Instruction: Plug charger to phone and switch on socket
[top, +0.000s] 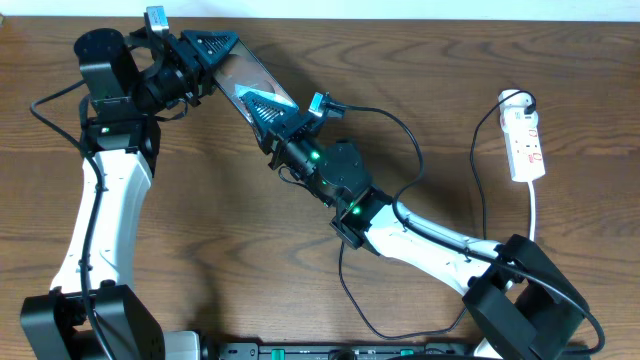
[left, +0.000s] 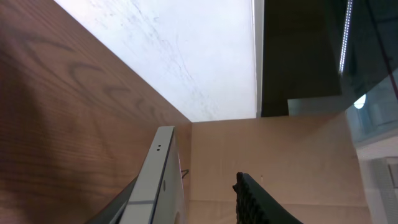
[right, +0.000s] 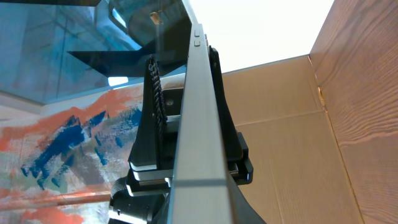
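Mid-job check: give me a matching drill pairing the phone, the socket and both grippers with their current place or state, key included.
Things:
1. phone
2. socket
3. left gripper
4. right gripper

Place or state:
A. shut on the phone
B. white, at the far right of the overhead view
C. dark glossy slab lying between the two grippers
D. open, with a gap showing beside the phone's edge

Pairs: 1-C, 2-B, 3-D, 4-A
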